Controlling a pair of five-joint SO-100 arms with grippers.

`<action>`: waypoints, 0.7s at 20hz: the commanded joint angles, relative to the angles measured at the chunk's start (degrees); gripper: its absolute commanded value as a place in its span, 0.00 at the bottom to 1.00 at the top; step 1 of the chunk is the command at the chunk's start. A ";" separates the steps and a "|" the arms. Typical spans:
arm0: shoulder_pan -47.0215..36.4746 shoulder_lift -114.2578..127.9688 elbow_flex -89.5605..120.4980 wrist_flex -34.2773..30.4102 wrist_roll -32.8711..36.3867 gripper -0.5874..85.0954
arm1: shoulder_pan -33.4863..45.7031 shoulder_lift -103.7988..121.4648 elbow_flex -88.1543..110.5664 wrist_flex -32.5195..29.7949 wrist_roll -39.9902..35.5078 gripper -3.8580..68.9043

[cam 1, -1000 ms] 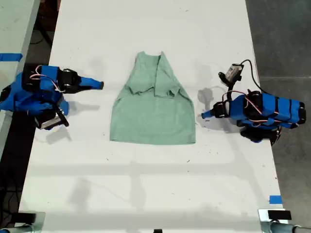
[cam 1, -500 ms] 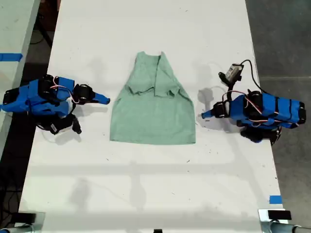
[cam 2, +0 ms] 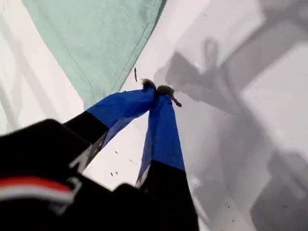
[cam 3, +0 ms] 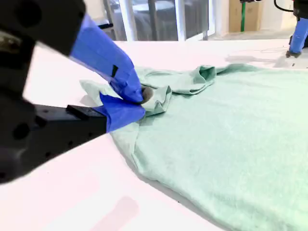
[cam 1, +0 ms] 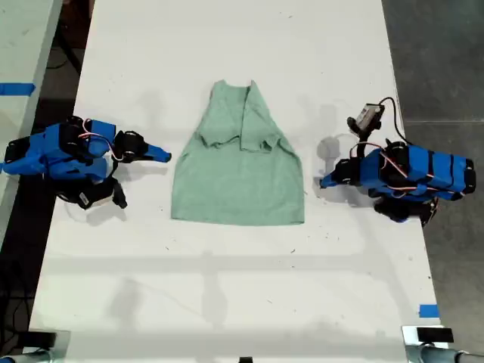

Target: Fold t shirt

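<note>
**Both fingers shut, shirt flat between them**

The fingers of my first gripper (cam 2: 156, 90) are pressed together, empty, just beside the hem corner of the pale mint-green cloth t shirt (cam 1: 238, 178). My second gripper (cam 3: 137, 98) is likewise closed; only the exterior view shows it clear of the shirt edge. The shirt lies mid-way on the white counter (cam 1: 227, 287).

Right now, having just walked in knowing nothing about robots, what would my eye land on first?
The pale green t shirt lies in the middle of the white table, its sleeves already folded in over its chest. Two bright blue arms flank it and point inward: my second gripper on the exterior view's left and my first gripper on its right. Both grippers are shut and just short of the cloth.
</note>
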 commanded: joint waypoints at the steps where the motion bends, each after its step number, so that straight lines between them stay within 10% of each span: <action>1: -0.70 0.44 0.00 0.09 -1.14 0.01 | -0.18 0.53 0.53 0.88 2.72 0.07; 14: -0.79 0.44 0.18 0.18 -1.67 0.01 | 0.18 0.53 0.88 2.37 8.17 0.07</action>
